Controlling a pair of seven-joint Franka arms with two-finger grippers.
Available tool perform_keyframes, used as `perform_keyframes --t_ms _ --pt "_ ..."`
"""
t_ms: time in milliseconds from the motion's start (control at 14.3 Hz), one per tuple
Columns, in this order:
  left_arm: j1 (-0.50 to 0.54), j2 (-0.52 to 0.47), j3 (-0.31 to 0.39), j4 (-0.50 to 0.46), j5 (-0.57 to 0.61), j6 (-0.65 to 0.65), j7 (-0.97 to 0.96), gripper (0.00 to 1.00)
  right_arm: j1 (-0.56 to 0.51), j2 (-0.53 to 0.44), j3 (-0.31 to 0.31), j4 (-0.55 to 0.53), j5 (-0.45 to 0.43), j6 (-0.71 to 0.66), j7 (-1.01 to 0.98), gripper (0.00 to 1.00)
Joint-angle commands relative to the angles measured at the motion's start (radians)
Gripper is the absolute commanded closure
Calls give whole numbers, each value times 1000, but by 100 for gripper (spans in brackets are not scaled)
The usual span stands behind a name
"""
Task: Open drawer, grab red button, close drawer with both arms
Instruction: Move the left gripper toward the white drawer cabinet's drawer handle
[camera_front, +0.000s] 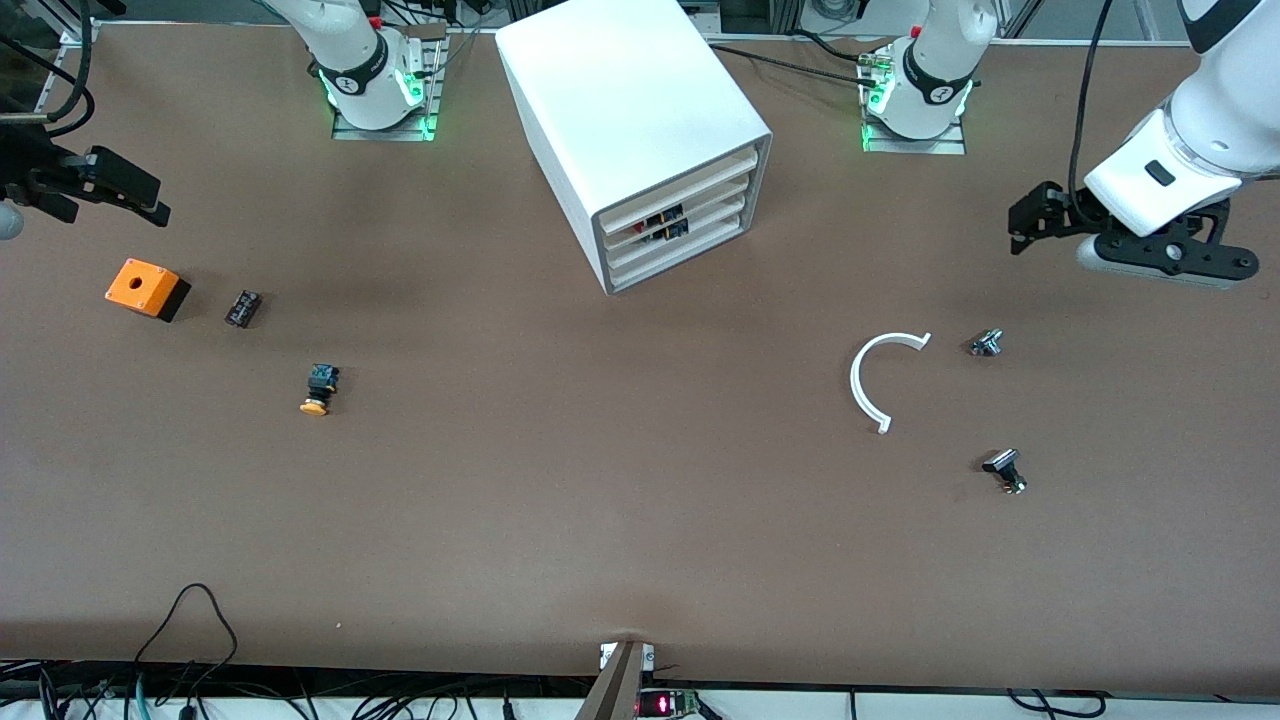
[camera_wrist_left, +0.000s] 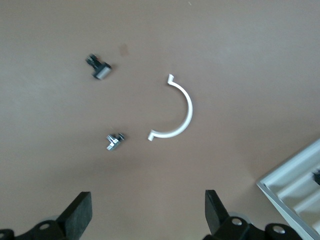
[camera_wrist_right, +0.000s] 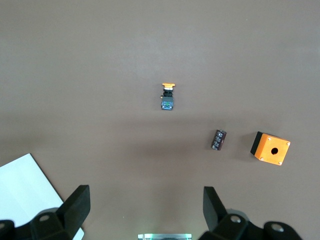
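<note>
Nearest the camera: small black knob (camera_front: 1004, 470), loose on bench (camera_front: 600, 520). Red button (camera_front: 652, 222) inside shut drawer (camera_front: 680, 222), cabinet (camera_front: 640, 130) mid-top edge. Left tool (camera_wrist_left: 149, 212), right tool (camera_wrist_right: 146, 209) spread wide, empty, moving at opposite bench ends, awaiting opening.

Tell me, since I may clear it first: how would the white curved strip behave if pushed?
The white curved strip is thin and lies flat on the table, so it would probably slide and pivot rather than roll. Its open C shape suggests it may flex slightly. It looks light for its span.
</note>
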Motion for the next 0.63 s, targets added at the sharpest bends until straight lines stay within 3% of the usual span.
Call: perform_keyframes --t_ms 0,349,559 --pt "-1 20 -1 45 -52 -99 17 1 -10 -2 1 -28 23 -22 3 0" --pt "4 121 -1 38 -377 -335 23 1 13 35 9 -54 26 -11 -16 1" --pt "-7 207 -40 21 -535 -337 55 0 22 104 9 -57 26 38 -13 0"
